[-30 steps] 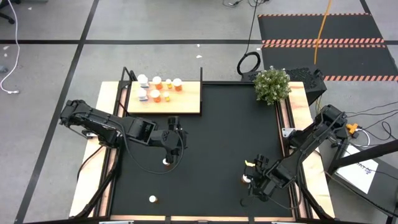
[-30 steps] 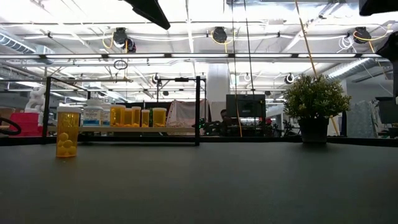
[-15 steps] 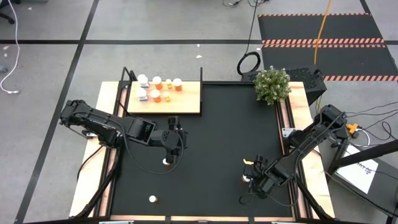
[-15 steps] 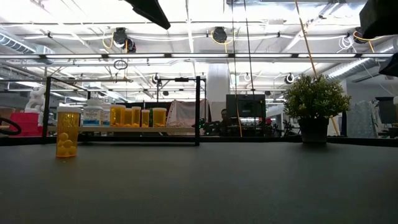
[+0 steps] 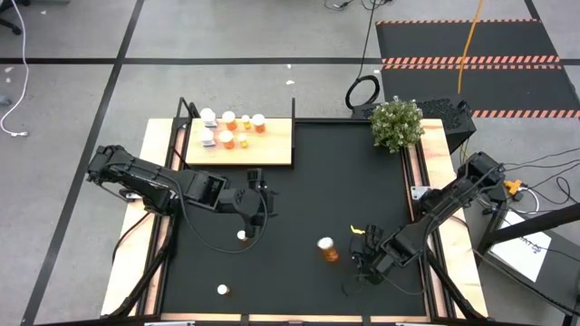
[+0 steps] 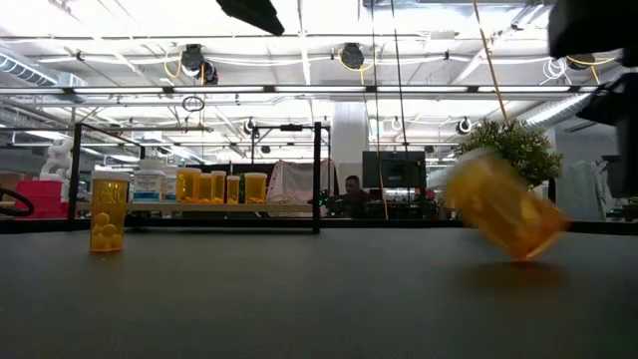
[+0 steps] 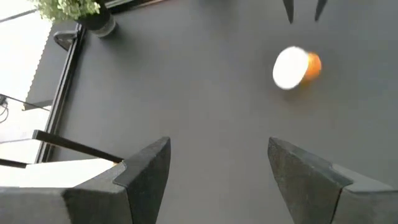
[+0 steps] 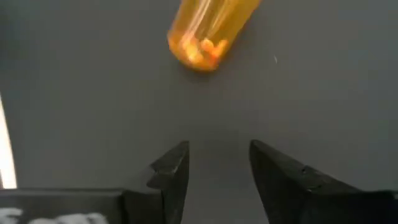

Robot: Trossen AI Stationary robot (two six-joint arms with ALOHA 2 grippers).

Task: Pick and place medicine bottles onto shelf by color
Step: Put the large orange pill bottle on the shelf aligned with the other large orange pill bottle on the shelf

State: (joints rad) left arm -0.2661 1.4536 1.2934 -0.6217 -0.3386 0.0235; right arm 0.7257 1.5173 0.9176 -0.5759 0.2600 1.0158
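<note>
Just ahead of my right gripper (image 8: 214,165), whose fingers stand apart with nothing between them, an orange bottle (image 8: 208,28) is tipping over on the mat (image 5: 308,172), loose and clear of the fingertips. In the low view it shows tilted and smeared, so I judge it is toppling rather than settled. It looks like light, thin, stiff plastic with a few pills loose inside: smooth, round and quick to squirt out of a pinch, so I would wait for it to rest, then close across the middle of the body, square to its long axis, not on the cap (image 7: 289,67). Farther off, my left gripper (image 7: 217,165) hovers with its fingers spread wide and empty, a second bottle (image 5: 242,235) standing on the mat just beside it. A third bottle (image 5: 222,290) stands alone, well apart from both grippers. Farthest away, the shelf (image 5: 272,145) carries a row of bottles, white ones at one end and orange beside them.
</note>
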